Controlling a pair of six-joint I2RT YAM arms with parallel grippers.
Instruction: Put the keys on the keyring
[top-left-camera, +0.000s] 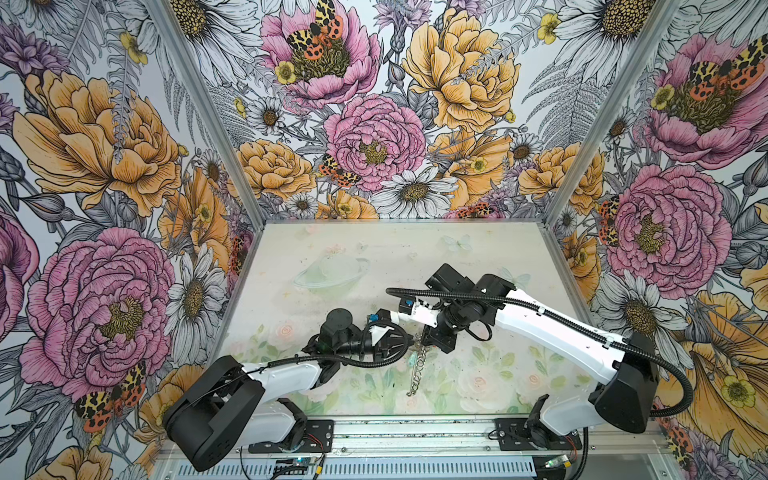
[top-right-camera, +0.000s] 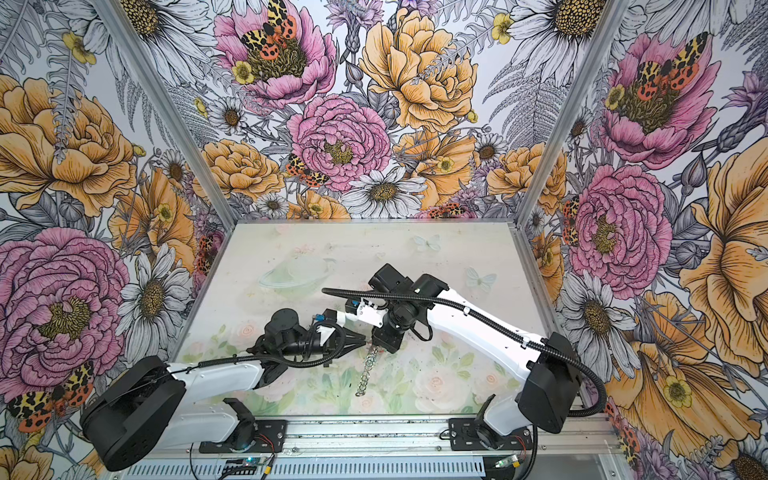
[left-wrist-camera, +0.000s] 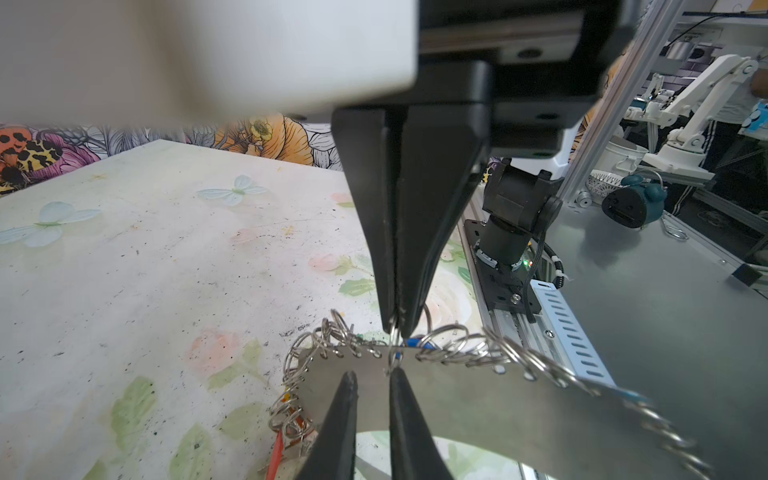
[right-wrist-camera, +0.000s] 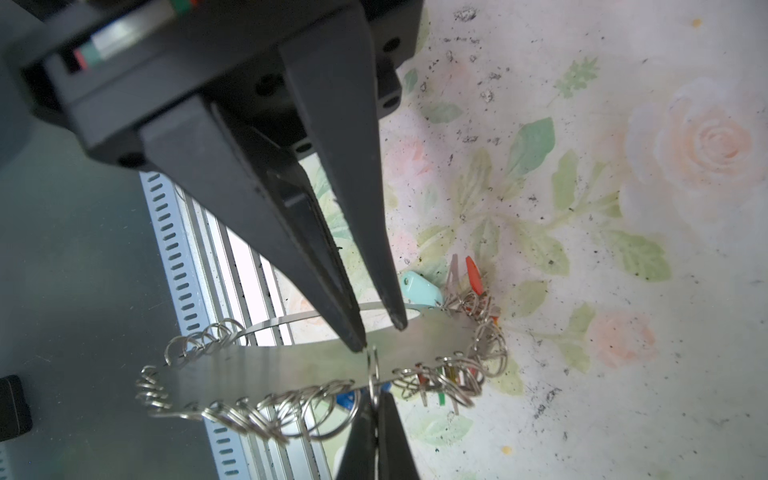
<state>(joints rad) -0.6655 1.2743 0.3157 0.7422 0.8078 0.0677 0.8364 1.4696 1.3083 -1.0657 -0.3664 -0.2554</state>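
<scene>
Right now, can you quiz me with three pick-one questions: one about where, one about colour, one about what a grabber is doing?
1. Where is the keyring?
A) at the table's far edge
B) between the left gripper and right gripper
C) on an arm's base

2. Which colour shows among the keys?
A) purple
B) black
C) red

3. How is the right gripper?
A) shut on a silver ring
B) wide open
C) out of sight

Answers: B, both grippers' tips meet at its band; C, a red one sticks up beside the keyring; A, its fingers pinch the ring with no gap.
</scene>
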